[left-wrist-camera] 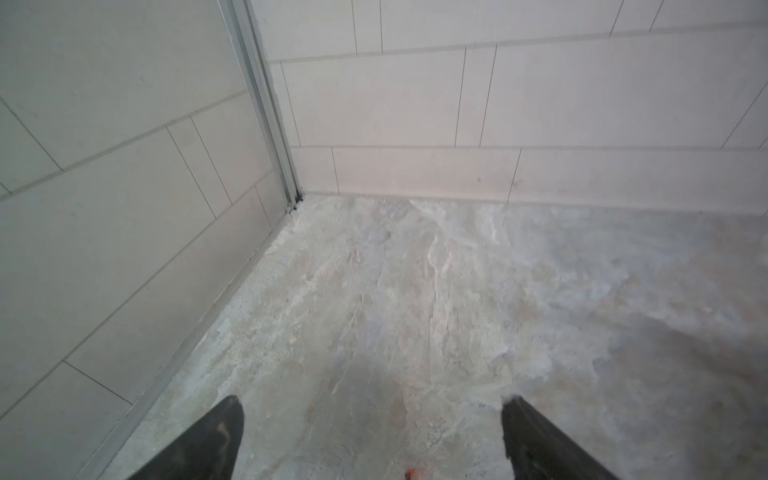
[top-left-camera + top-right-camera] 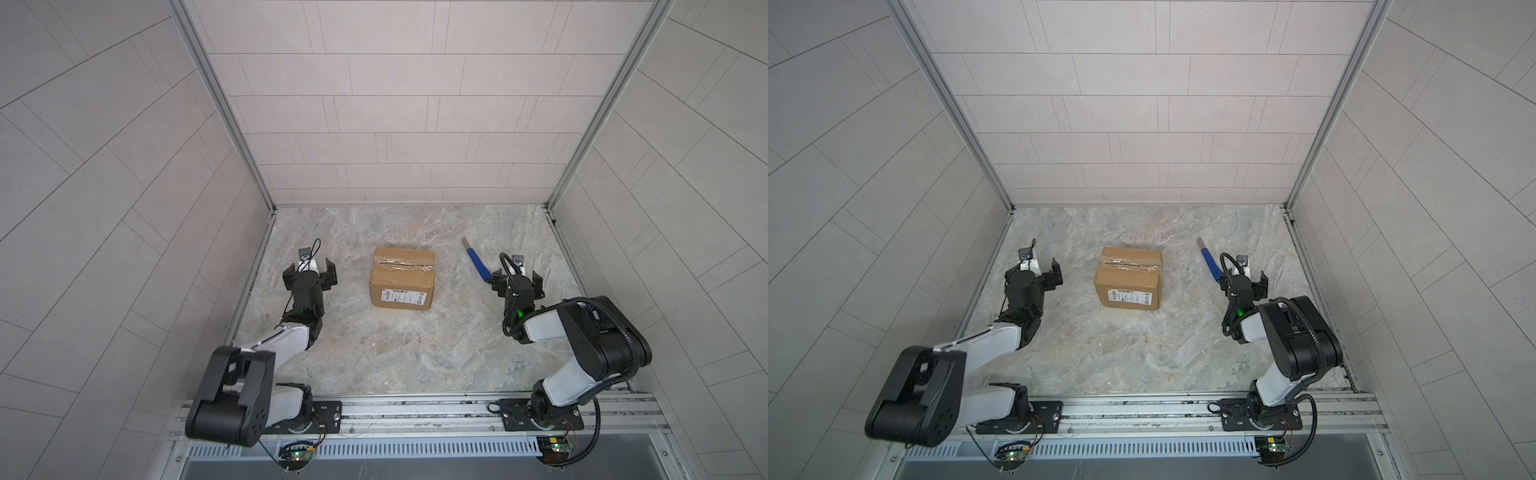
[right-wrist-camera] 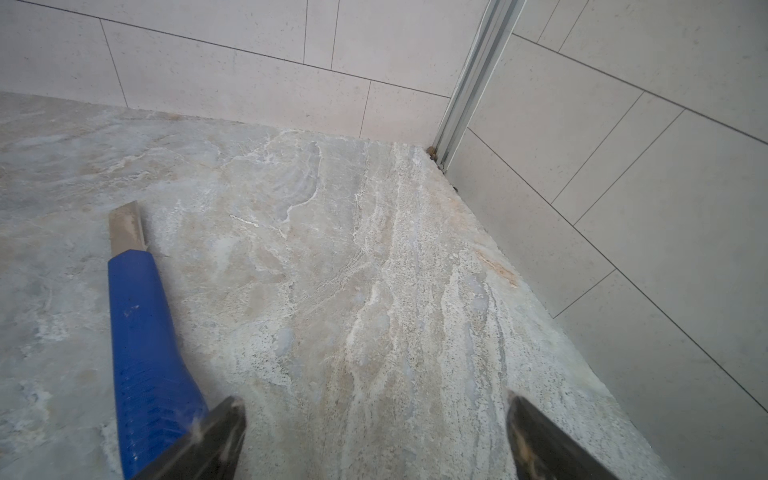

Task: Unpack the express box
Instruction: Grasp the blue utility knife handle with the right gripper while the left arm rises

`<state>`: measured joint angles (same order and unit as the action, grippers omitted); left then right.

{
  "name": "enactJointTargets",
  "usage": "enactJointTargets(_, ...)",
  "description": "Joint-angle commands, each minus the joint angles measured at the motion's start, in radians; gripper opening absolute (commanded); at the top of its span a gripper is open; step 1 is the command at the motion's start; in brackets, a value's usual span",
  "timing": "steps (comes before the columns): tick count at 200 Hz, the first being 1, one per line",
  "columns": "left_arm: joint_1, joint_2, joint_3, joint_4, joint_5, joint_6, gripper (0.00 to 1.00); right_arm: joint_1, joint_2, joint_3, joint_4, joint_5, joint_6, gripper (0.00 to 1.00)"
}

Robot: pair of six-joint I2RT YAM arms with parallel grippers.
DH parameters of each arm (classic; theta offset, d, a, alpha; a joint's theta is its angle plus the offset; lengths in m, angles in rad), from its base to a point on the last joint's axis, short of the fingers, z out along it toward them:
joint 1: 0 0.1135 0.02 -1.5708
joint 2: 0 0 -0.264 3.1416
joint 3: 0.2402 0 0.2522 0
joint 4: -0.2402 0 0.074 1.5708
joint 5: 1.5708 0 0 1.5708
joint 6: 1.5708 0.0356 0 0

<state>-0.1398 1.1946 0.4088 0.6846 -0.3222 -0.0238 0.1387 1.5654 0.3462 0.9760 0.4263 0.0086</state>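
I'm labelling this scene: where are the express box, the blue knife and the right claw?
express box [image 2: 402,267]: in a top view, on its taped top seam.
blue knife [image 3: 147,345]: right wrist view, middle of its handle.
right claw [image 3: 374,405]: right wrist view, midway between its fingertips.

The whole table [image 2: 374,353] is overlooked from above in both top views; its far corners are faced closely by wrist cameras.

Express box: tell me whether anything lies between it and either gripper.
Between the left gripper and the express box there is only bare tabletop. Between the right gripper and the box lies the blue utility knife, flat beside that gripper's inner finger. Both grippers are open.
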Motion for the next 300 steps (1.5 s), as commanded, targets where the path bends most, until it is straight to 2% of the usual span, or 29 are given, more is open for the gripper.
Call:
enactJointTargets(1,-0.011,-0.180,0.150,-0.281,-0.046,-0.114,1.00,0.038,-0.197,0.077,-0.277,0.034,-0.027,1.00)
enactJointTargets(11,-0.011,-0.236,0.212,-0.396,-0.025,-0.175,1.00,0.039,-0.295,0.182,-0.539,0.083,0.083,1.00)
enactJointTargets(18,-0.011,-0.271,0.245,-0.454,-0.046,-0.272,1.00,0.037,-0.344,0.256,-0.692,0.084,0.161,0.99)
enactJointTargets(30,-0.011,-0.329,0.273,-0.551,-0.088,-0.409,1.00,0.038,-0.412,0.357,-0.833,0.041,0.261,1.00)
enactJointTargets(37,-0.008,-0.355,0.269,-0.574,-0.080,-0.451,1.00,0.037,-0.449,0.385,-0.935,0.033,0.364,1.00)
enactJointTargets(42,-0.007,-0.373,0.268,-0.587,-0.060,-0.461,1.00,0.034,-0.470,0.385,-0.969,0.017,0.394,1.00)
enactJointTargets(57,-0.006,-0.411,0.269,-0.661,0.012,-0.473,1.00,0.001,-0.509,0.264,-0.783,-0.163,0.325,0.98)
enactJointTargets(62,-0.006,-0.418,0.268,-0.681,0.058,-0.472,1.00,-0.004,-0.514,0.232,-0.770,-0.209,0.324,0.96)
enactJointTargets(92,-0.007,-0.495,0.191,-0.703,0.239,-0.454,1.00,-0.004,-0.404,0.388,-1.066,-0.263,0.356,0.90)
enactJointTargets(117,-0.007,-0.567,0.111,-0.685,0.299,-0.494,1.00,-0.005,-0.217,0.519,-1.216,-0.415,0.325,0.89)
enactJointTargets(149,-0.009,-0.628,0.063,-0.669,0.356,-0.505,1.00,-0.005,0.004,0.692,-1.388,-0.526,0.317,0.84)
enactJointTargets(198,-0.011,-0.660,0.070,-0.676,0.382,-0.505,1.00,-0.005,0.180,0.803,-1.435,-0.507,0.300,0.76)
enactJointTargets(233,-0.011,-0.669,0.085,-0.686,0.380,-0.512,1.00,-0.003,0.224,0.839,-1.446,-0.486,0.301,0.71)
enactJointTargets(300,-0.010,-0.668,0.098,-0.683,0.375,-0.505,1.00,0.000,0.310,0.913,-1.456,-0.469,0.310,0.69)
